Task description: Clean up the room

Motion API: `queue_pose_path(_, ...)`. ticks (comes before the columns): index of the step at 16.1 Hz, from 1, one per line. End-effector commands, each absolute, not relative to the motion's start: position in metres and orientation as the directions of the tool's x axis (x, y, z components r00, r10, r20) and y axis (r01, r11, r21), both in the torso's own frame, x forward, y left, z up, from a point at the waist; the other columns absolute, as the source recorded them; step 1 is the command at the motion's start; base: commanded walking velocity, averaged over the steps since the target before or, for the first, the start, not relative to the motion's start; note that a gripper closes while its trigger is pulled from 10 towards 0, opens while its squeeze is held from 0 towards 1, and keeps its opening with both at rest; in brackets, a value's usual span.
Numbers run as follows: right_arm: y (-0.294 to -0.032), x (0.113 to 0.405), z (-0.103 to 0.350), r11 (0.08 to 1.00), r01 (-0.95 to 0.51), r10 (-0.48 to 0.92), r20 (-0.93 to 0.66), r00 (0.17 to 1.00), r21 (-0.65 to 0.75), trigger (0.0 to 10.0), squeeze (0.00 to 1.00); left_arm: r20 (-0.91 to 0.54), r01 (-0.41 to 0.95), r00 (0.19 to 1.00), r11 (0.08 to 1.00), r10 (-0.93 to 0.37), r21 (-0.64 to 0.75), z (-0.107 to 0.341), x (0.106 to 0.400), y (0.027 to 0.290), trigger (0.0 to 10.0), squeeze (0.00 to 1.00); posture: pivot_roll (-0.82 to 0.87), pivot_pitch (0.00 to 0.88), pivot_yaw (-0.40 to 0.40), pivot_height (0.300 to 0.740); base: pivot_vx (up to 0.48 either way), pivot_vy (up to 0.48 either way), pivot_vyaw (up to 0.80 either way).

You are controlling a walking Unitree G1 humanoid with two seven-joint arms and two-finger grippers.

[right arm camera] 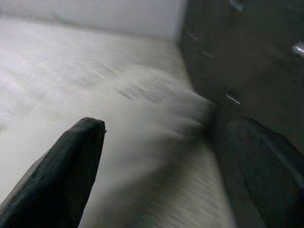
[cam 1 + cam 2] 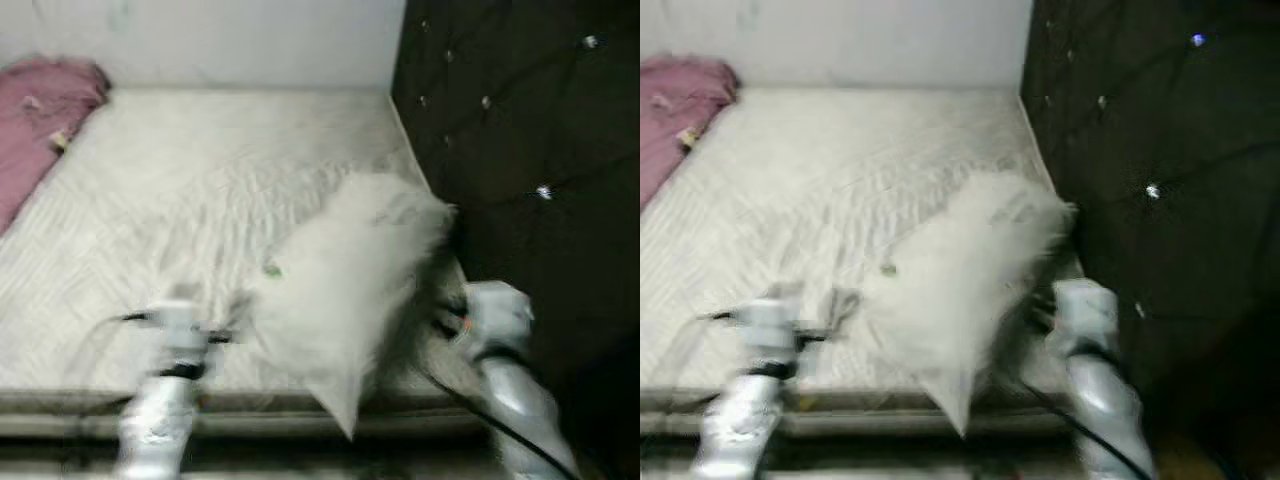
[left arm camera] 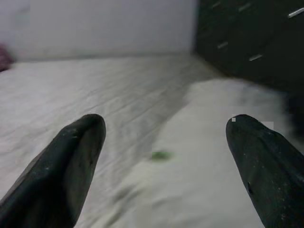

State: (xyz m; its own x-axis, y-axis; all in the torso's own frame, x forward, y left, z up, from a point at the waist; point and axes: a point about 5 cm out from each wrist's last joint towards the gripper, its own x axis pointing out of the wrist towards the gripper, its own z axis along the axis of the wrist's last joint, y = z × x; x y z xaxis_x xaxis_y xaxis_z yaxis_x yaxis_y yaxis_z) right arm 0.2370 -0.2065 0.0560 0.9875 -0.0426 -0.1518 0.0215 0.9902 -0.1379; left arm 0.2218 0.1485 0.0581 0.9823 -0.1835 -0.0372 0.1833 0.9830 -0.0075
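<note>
A white pillow [image 2: 345,280] lies slantwise near the bed's front right, blurred by motion, its far end pointing toward the dark headboard [image 2: 530,120]. It carries a small green speck. My left gripper [image 3: 167,124] is open just left of the pillow's lower part, and the pillow [image 3: 213,156] lies ahead of its right finger. My right gripper [image 1: 170,127] is open on the pillow's right side, between the pillow [image 1: 133,123] and the headboard. Neither gripper holds anything.
The white quilted mattress [image 2: 200,170] stretches back to a pale wall. A pink blanket [image 2: 35,120] lies bunched at the far left. The tufted headboard stands along the right. The bed's front edge [image 2: 250,410] runs just below my arms.
</note>
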Motion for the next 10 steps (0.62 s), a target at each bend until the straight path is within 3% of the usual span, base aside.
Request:
queue_pose_path(1, -0.1899, 0.2462, 0.0659, 0.994, -0.013, 0.001, -0.103, 0.995, -0.112, 10.0, 0.00, -0.049, 0.138, 0.989, 0.990, -0.137, 0.022, 0.0579, 0.2196, 0.1661, 10.0, 0.00, -0.02, 0.000, 0.004, 0.740, 0.401, 0.000, 0.00)
queue_pose_path(9, -0.1922, 0.2509, 0.0674, 0.993, -0.002, -0.010, -0.103, 0.995, -0.118, 10.0, 0.00, -0.072, 0.102, 0.992, 0.995, -0.100, 0.015, 0.0566, 0.2209, 0.1692, 10.0, 0.00, -0.02, 0.000, 0.000, 0.740, 0.000, 0.000, 0.00)
queue_pose_path(10, -0.1920, 0.2515, 0.0681, 0.993, 0.000, -0.012, -0.102, 0.995, -0.115, 10.0, 0.00, -0.073, 0.097, 0.993, 0.995, -0.096, 0.014, 0.0570, 0.2194, 0.1700, 10.0, 0.00, -0.01, 0.000, 0.001, 0.740, 0.000, 0.000, -0.59)
